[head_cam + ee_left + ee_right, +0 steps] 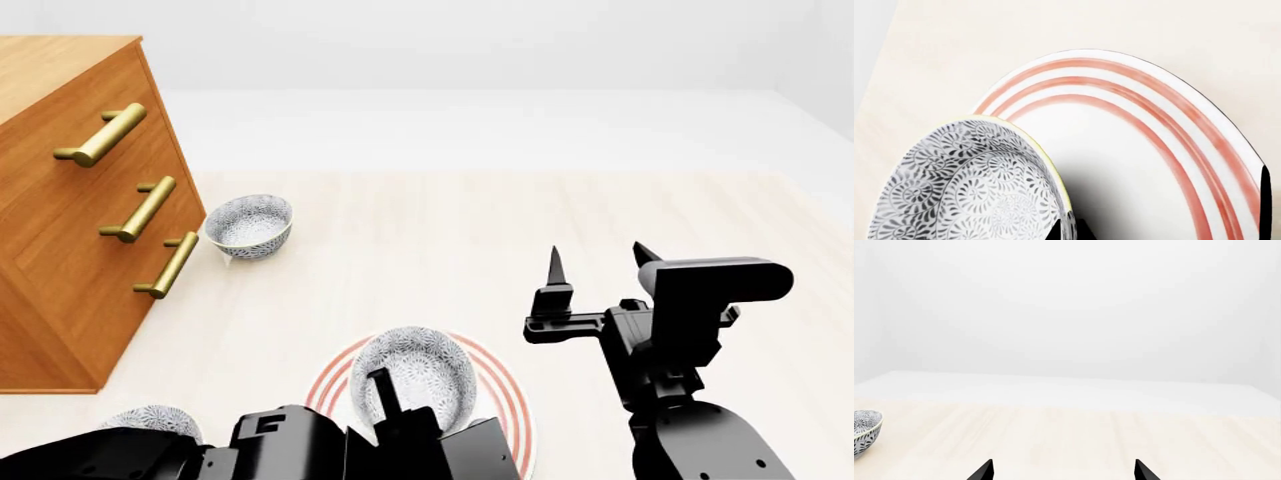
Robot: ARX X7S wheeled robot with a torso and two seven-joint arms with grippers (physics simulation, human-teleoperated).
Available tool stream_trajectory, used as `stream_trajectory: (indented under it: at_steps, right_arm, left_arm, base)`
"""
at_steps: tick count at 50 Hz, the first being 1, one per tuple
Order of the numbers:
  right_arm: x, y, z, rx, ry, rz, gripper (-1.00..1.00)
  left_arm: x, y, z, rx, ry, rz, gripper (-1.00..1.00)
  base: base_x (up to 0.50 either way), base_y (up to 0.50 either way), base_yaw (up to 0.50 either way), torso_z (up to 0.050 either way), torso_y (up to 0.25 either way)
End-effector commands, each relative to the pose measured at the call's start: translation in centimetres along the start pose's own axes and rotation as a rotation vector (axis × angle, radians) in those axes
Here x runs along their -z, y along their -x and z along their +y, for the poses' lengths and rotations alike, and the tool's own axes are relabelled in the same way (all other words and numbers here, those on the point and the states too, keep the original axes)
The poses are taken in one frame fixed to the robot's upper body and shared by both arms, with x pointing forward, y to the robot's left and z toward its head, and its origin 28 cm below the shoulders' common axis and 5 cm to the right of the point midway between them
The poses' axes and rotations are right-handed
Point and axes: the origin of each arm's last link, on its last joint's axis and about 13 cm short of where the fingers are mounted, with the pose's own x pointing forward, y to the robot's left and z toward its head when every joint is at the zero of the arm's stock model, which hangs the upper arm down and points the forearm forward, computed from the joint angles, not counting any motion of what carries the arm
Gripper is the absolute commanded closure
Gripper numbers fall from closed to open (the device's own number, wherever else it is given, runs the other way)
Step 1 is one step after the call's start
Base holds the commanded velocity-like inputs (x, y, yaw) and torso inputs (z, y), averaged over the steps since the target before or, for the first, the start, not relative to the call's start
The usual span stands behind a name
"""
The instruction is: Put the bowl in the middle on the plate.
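We see a bare simulated room, loosely a home setting. A wooden dresser [74, 200] with brass handles [139, 208] stands at the left on a pale wood-grain surface [441, 250], which carries patterned bowls [248, 225] and a red-ringed plate [1121, 150]. Behind it all there are only plain white walls and floor.

Even, bright, diffuse light fills all three renders, sharp edge to edge with no blur or distortion. The bowl [981, 185] casts a soft dark shadow onto the plate [1167, 115] beside it. The pale wall behind the plate looks washed out, nearly featureless.
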Motion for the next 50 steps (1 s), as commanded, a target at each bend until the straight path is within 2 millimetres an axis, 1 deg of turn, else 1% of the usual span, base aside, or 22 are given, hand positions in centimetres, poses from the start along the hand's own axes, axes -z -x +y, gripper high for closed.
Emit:
stream_trajectory:
  at_steps: [1, 8, 9, 11, 16, 20, 21, 25, 26, 30, 31, 32, 35, 36, 39, 40, 41, 42, 45, 46, 48, 50]
  right_arm:
    - [0.0, 0.0, 0.0, 0.000, -0.002, 0.000, -1.00]
    - [0.0, 0.0, 0.0, -0.002, 0.001, 0.000, -1.00]
    - [0.0, 0.0, 0.0, -0.002, 0.001, 0.000, -1.00]
    - [0.0, 0.0, 0.0, -0.001, 0.000, 0.001, -1.00]
    - [0.0, 0.0, 0.1, -0.003, 0.002, 0.003, -1.00]
    - [0.0, -0.1, 0.1, -0.005, 0.002, 0.001, -1.00]
    - [0.0, -0.1, 0.1, -0.006, 0.002, 0.002, -1.00]
    - [-0.1, -0.1, 0.1, -0.007, 0.003, 0.000, -1.00]
    - [0.0, -0.1, 0.1, -0.007, 0.001, 0.000, -1.00]
    - [0.0, -0.1, 0.2, -0.011, 0.001, 0.000, -1.00]
    - [0.0, -0.1, 0.2, -0.011, 0.001, -0.001, -1.00]
    - [-0.1, -0.1, 0.2, -0.012, 0.001, -0.002, -1.00]
    - [-0.2, -0.1, 0.2, -0.012, 0.004, -0.005, -1.00]
    - [-0.3, -0.1, 0.2, -0.013, 0.003, -0.007, -1.00]
    - [-0.5, -0.2, 0.3, -0.017, 0.004, -0.010, -1.00]
    - [-0.6, -0.1, 0.4, -0.020, 0.007, -0.013, -1.00]
    - [-0.6, -0.1, 0.4, -0.020, 0.007, -0.013, -1.00]
    - [-0.8, -0.1, 0.4, -0.022, 0.010, -0.017, -1.00]
    - [-1.0, -0.1, 0.4, -0.022, 0.014, -0.024, -1.00]
    - [-1.2, -0.1, 0.4, -0.018, 0.019, -0.031, -1.00]
    - [-1.4, -0.1, 0.3, -0.016, 0.021, -0.034, -1.00]
    - [-1.5, -0.1, 0.3, -0.012, 0.025, -0.035, -1.00]
  left_arm:
    - [0.4, -0.5, 0.0, -0.011, 0.000, 0.021, 1.00]
    - [0.2, -0.3, 0.3, -0.009, 0.008, 0.022, 1.00]
    - [0.2, -0.2, 0.4, -0.006, 0.016, 0.020, -1.00]
    - [0.0, 0.0, 0.7, -0.003, 0.025, 0.026, -1.00]
    - [-0.4, 1.6, 1.8, -0.026, 0.030, -0.004, -1.00]
    - [-0.7, 2.9, 2.3, -0.043, 0.028, -0.016, -1.00]
    - [-0.7, 2.9, 2.3, -0.043, 0.028, -0.016, -1.00]
    - [-0.9, 4.6, 2.8, -0.058, 0.026, -0.043, -1.00]
    - [-1.1, 5.4, 3.2, -0.067, 0.020, -0.061, -1.00]
    - [-1.7, 7.4, 4.0, -0.060, 0.039, -0.105, -1.00]
    - [-1.9, 8.2, 4.3, -0.037, 0.049, -0.117, -1.00]
    - [-2.1, 9.6, 4.9, 0.005, 0.066, -0.140, -1.00]
    - [-2.3, 11.4, 5.6, 0.044, 0.072, -0.185, -1.00]
    - [-2.5, 12.2, 6.0, 0.040, 0.091, -0.210, -1.00]
    - [-2.7, 13.2, 6.8, 0.038, 0.143, -0.250, -1.00]
    - [-2.8, 13.7, 7.4, 0.012, 0.167, -0.279, -1.00]
    - [-2.8, 13.7, 7.4, 0.012, 0.167, -0.279, -1.00]
    - [-2.8, 14.1, 7.8, 0.007, 0.205, -0.307, -1.00]
    - [-2.7, 14.2, 8.5, -0.039, 0.282, -0.348, -1.00]
    - [-2.5, 13.9, 9.1, -0.143, 0.379, -0.412, -1.00]
    - [-2.3, 14.1, 9.8, -0.120, 0.491, -0.440, -1.00]
    - [-2.0, 14.4, 10.4, -0.140, 0.573, -0.497, -1.00]
  base:
    - [0.00, 0.00, 0.00, 0.000, 0.000]
    - [0.00, 0.00, 0.00, 0.000, 0.000]
    - [0.00, 0.00, 0.00, 0.000, 0.000]
    - [0.00, 0.00, 0.00, 0.000, 0.000]
    - [0.00, 0.00, 0.00, 0.000, 0.000]
    - [0.00, 0.00, 0.00, 0.000, 0.000]
    - [0.00, 0.00, 0.00, 0.000, 0.000]
    - [0.00, 0.00, 0.00, 0.000, 0.000]
    - [0.00, 0.00, 0.00, 0.000, 0.000]
    - [0.00, 0.00, 0.00, 0.000, 0.000]
    - [0.00, 0.00, 0.00, 0.000, 0.000]
    - [0.00, 0.00, 0.00, 0.000, 0.000]
    - [0.00, 0.00, 0.00, 0.000, 0.000]
    - [0.00, 0.00, 0.00, 0.000, 0.000]
    - [0.00, 0.00, 0.00, 0.000, 0.000]
    - [0.00, 0.00, 0.00, 0.000, 0.000]
    - [0.00, 0.00, 0.00, 0.000, 0.000]
    - [0.00, 0.00, 0.00, 0.000, 0.000]
    - [0.00, 0.00, 0.00, 0.000, 0.000]
    - [0.00, 0.00, 0.00, 0.000, 0.000]
    - [0.00, 0.00, 0.00, 0.000, 0.000]
    - [0.00, 0.00, 0.00, 0.000, 0.000]
